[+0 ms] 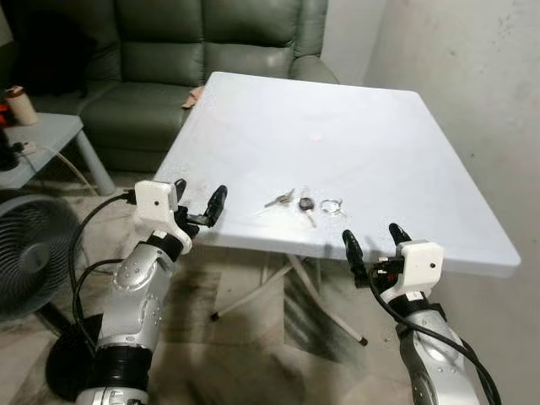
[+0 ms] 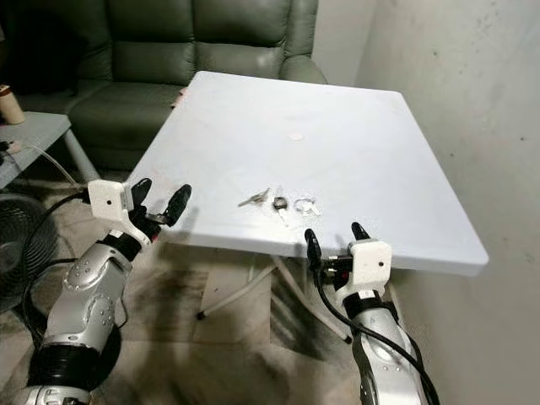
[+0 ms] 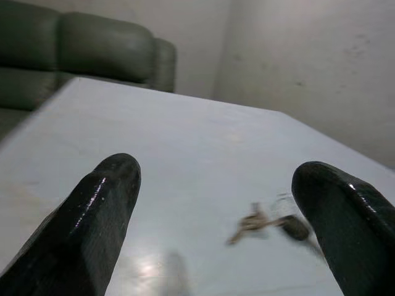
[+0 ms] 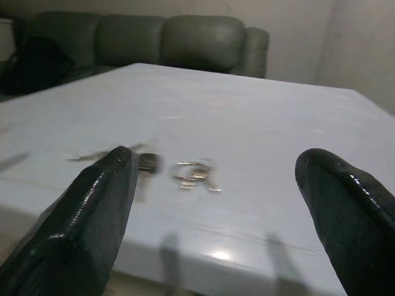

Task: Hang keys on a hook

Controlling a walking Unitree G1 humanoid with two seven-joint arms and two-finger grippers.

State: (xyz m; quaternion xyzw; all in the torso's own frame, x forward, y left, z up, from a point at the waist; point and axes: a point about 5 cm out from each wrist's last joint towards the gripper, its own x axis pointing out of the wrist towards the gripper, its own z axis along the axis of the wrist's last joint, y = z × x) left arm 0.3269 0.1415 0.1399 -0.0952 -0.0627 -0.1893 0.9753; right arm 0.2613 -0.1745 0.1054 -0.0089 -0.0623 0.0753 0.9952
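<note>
White table (image 1: 380,143), three small key sets (image 1: 305,203), two spread grippers.

The square white plastic table (image 1: 363,143) is showing a smooth, faintly sheened top. The three small sets of silvery metal keys, one with a black plastic head (image 1: 305,203), are glinting on it. The dark green leather-look sofa (image 1: 194,51) is looking soft and slightly glossy. Both grippers' long black fingers (image 3: 92,216) are shining like polished plastic, under matt white casings on brushed silver metal arms (image 1: 139,295). The pale wall (image 1: 472,76) is looking rough and scuffed.
</note>
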